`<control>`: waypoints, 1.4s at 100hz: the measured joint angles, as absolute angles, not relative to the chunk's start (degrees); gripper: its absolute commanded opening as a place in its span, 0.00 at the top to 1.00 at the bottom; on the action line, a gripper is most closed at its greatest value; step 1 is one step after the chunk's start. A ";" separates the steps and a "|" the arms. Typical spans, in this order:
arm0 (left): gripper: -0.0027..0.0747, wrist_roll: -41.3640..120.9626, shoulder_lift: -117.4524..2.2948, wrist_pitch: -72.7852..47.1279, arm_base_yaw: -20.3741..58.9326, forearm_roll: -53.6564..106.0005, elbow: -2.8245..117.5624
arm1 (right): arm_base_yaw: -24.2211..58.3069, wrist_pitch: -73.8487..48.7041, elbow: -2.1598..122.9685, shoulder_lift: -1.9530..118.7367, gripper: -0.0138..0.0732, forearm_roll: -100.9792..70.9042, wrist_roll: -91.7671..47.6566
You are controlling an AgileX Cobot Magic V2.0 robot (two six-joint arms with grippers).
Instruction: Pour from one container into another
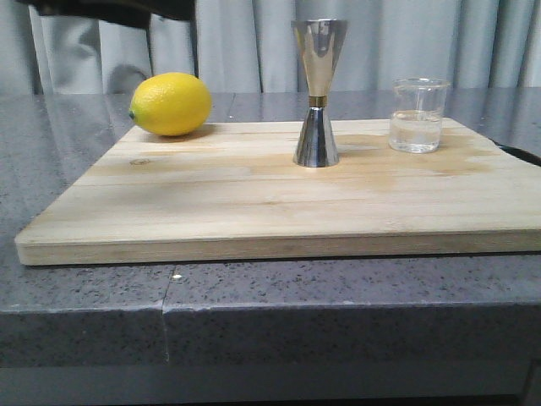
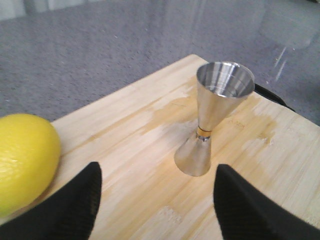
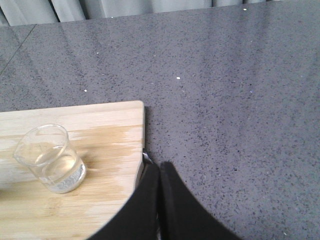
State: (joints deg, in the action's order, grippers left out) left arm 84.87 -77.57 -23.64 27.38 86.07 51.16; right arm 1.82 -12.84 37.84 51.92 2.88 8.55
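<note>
Front camera low, facing the board (image 1: 254,203); wrist cameras look down close, sharing it

Left arm (image 1: 110,12) is cut off by the front view's top edge, just a dark blurred shape above the lemon (image 1: 172,103). Left wrist view crops the lemon at the frame edge and shows no beaker (image 1: 418,116). Beaker's markings are too faint to read. Right end effector (image 3: 159,200): fingertips are in frame, prob. pressed together.

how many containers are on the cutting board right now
2. The steel jigger stands upright near the board's middle, and the glass beaker, holding some clear liquid, stands to its right near the board's far right corner. None look hidden.
</note>
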 measured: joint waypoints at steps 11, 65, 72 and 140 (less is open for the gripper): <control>0.28 93.87 -82.70 -24.95 29.40 94.42 51.16 | 1.82 -12.70 37.84 51.92 0.93 2.88 8.55; 0.28 113.27 -95.51 -33.13 31.39 102.48 57.43 | 1.82 -12.34 37.84 51.92 0.93 2.88 8.43; 0.28 113.49 -96.62 -33.57 31.39 102.48 58.46 | 1.82 -12.35 37.84 51.92 0.93 2.88 8.43; 0.28 113.59 -106.55 -38.94 31.94 102.48 68.36 | 1.82 -10.33 37.84 51.92 0.93 2.88 8.43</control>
